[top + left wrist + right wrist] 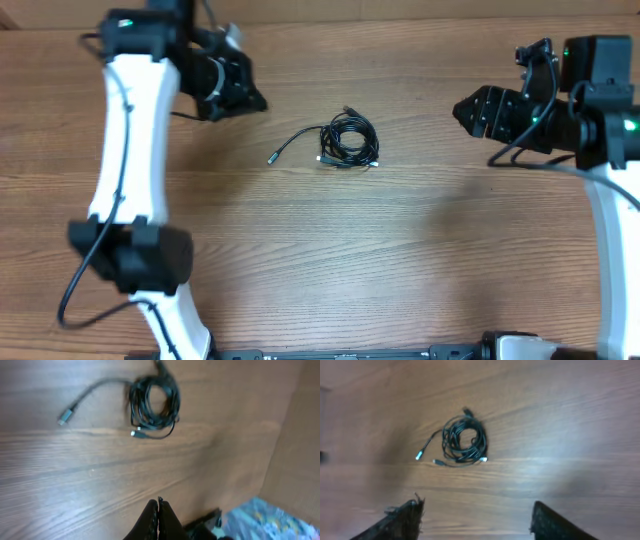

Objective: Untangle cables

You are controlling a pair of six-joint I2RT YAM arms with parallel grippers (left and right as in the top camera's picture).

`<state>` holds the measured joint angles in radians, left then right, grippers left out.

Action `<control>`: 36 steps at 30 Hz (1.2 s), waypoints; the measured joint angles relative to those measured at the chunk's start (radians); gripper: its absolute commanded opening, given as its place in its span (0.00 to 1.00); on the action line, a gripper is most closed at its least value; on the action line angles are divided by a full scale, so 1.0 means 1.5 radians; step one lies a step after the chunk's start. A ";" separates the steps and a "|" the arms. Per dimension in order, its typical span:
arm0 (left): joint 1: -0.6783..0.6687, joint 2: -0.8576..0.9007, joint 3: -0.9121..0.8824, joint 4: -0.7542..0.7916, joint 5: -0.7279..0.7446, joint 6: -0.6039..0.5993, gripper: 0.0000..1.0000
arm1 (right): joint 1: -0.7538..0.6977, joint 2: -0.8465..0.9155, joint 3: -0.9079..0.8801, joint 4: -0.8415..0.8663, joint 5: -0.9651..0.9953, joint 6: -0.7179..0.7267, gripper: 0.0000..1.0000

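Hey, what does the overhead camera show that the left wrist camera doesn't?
Only overhead: both white arms. Only left wrist: that the left hand is shut, and something blue and patterned at the lower right edge. Both: the coiled cables on the wooden table, one plug end stretched out to the side.

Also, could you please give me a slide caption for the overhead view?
Coiled black cables lie on the wooden table between the left pincer and right pincer.
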<state>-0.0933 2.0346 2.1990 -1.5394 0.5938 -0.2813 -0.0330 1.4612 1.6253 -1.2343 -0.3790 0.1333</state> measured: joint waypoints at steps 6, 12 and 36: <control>-0.087 0.107 0.000 0.040 0.001 -0.001 0.24 | 0.000 0.075 0.000 -0.021 -0.056 0.001 0.63; -0.155 0.180 0.000 0.127 -0.045 -0.038 0.40 | 0.019 0.146 0.000 -0.022 -0.078 0.001 0.61; -0.198 0.300 0.000 0.139 -0.254 -0.054 0.04 | 0.123 0.267 -0.007 0.087 -0.002 0.104 0.51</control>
<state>-0.3908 2.4847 2.1990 -1.3308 0.2134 -0.3622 0.1509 1.8610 1.6150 -1.1042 -0.3824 0.2890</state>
